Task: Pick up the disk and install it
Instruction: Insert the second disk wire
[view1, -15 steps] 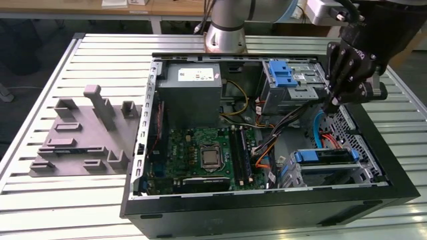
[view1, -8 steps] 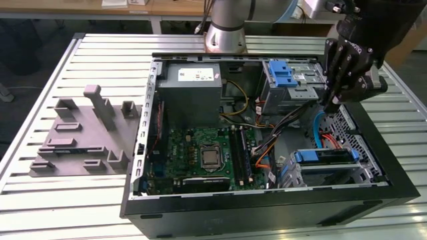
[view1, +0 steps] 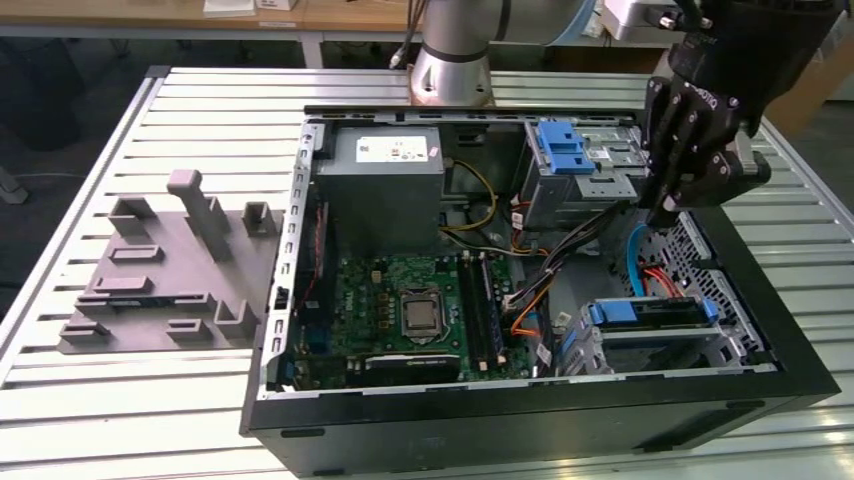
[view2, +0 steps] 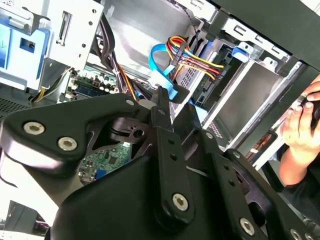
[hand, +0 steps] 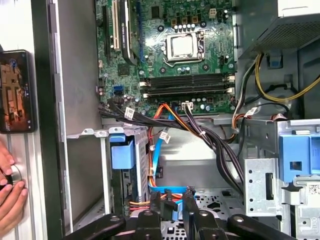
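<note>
Disk seated edge-up in the lower-right bay, long axis running across the frame, gripper empty above, fingers slightly apart.

Black pincer; blue-framed disk, green motherboard, grey power supply

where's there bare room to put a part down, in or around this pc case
Bare slatted table lies behind the grey fixture block at the exterior view's left, and at the front left corner. Inside the case, the motherboard is covered with components, and cables crowd the gap toward the drive bays, where the end effector hangs.
</note>
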